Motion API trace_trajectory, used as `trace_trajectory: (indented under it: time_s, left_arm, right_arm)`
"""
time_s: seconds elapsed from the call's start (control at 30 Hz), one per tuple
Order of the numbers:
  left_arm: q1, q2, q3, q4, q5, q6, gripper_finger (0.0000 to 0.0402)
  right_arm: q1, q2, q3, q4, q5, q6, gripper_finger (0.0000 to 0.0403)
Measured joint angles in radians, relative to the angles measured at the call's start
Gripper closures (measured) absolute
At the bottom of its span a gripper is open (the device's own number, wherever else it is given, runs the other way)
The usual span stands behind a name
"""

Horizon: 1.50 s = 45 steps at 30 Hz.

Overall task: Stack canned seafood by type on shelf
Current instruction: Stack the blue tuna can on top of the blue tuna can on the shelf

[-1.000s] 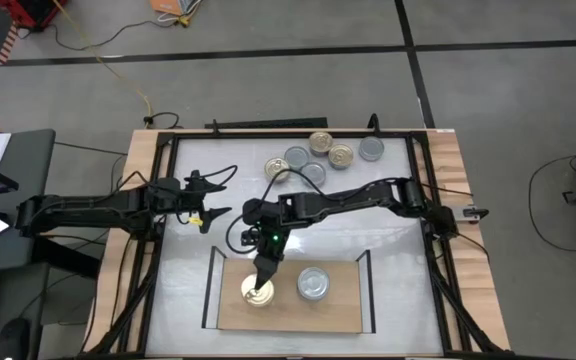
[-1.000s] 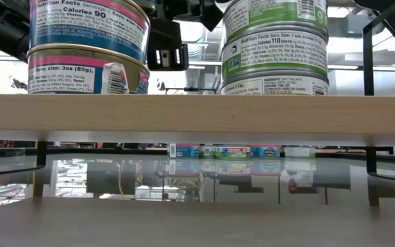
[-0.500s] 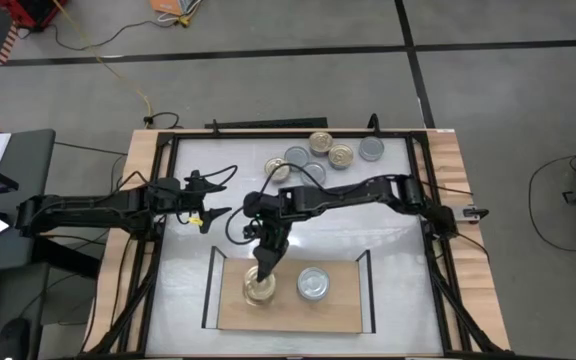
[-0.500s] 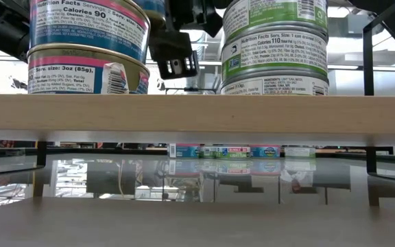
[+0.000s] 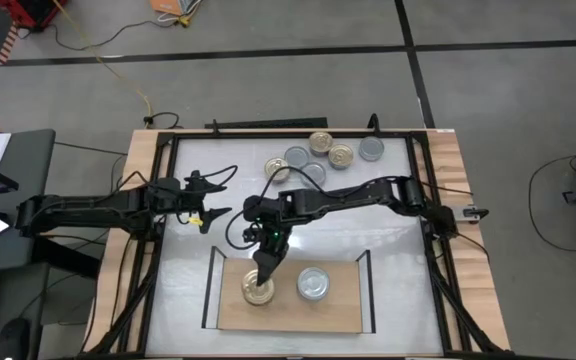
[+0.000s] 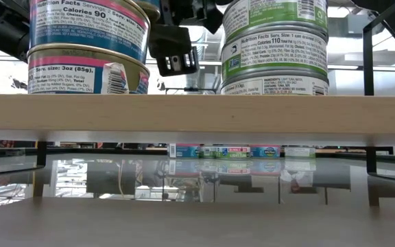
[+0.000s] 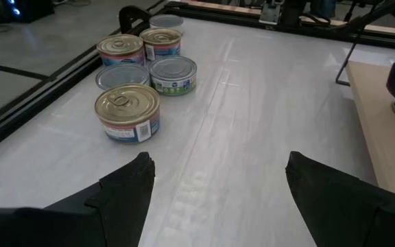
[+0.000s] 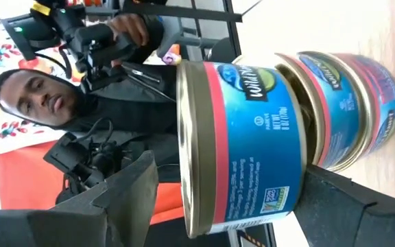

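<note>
High view: the right claw (image 5: 262, 275) hangs spread just above a gold-lidded stack (image 5: 259, 291) on the shelf (image 5: 288, 312); a silver-lidded stack (image 5: 313, 284) sits beside it, loose tins (image 5: 320, 155) well behind on the bench (image 5: 183, 260).

Low view: both stacks rest on the board.

Left wrist view: the left claw (image 7: 214, 189), open and empty, faces the loose tins.

Right wrist view: the blue-labelled top can (image 8: 242, 147) sits between spread fingers (image 8: 115, 189), apparently released. Tins look rigid, slick; grip across the side wall.
</note>
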Motion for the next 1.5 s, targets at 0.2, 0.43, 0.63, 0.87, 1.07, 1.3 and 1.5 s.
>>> trace_trajectory:
  time_s: [0.2, 0.43, 0.63, 0.87, 1.07, 1.3, 1.5]
  left_arm:
    - [0.0, 0.0, 0.0, 0.0, 0.0, -0.001, 0.0084]
    - [0.0, 0.0, 0.0, 0.0, 0.0, -0.001, 0.0084]
    - [0.0, 0.0, 0.0, 0.001, 0.0, 0.0, 0.0084]
    - [0.0, 0.0, 0.0, 0.001, 0.001, -0.001, 0.0084]
    - [0.0, 0.0, 0.0, 0.0, 0.001, -0.001, 0.0084]
    - [0.0, 0.0, 0.0, 0.0, 0.015, -0.002, 0.0084]
    - [0.0, 0.0, 0.0, 0.002, 0.015, -0.002, 0.0084]
  right_arm:
    - [0.006, 0.0, 0.0, -0.02, 0.027, -0.004, 0.0076]
    - [0.005, 0.0, 0.0, -0.057, 0.066, -0.007, 0.0076]
    - [0.017, 0.0, 0.0, -0.043, 0.053, 0.005, 0.0076]
    - [0.021, 0.0, 0.064, -0.091, 0.072, 0.013, 0.0076]
    - [0.024, 0.0, 0.107, -0.126, 0.108, 0.006, 0.0076]
    - [0.025, 0.003, 0.107, -0.188, 0.138, -0.027, 0.0076]
    - [0.025, 0.003, 0.107, -0.23, 0.165, -0.068, 0.0076]
